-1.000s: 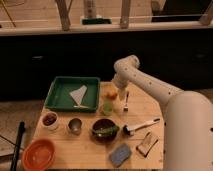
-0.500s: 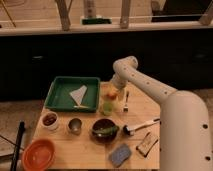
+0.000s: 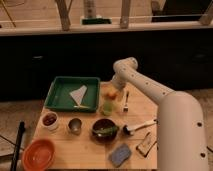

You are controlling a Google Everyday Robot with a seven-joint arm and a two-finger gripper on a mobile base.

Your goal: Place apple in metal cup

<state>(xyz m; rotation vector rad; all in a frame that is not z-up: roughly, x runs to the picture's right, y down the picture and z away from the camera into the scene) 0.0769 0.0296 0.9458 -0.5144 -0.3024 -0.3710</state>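
Gripper (image 3: pixel 114 90): low at the table's (image 3: pixel 90 150) far side, right on the apple; open.
Apple (image 3: pixel 113 95): just behind the green cup (image 3: pixel 108 107), well apart from the metal cup (image 3: pixel 75 125).
Risk: a weak hold could let the apple roll away, and a low arm could tip the green cup.
In the way: the dark bowl (image 3: pixel 105 130) and white bowl (image 3: pixel 49 120) flank the metal cup.
Around: tray (image 3: pixel 62 95), fork (image 3: pixel 126 101).

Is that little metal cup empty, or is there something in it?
Empty, it seems: the metal cup shows only dark inside. The apple is over by the gripper, behind the yellow-green cup.
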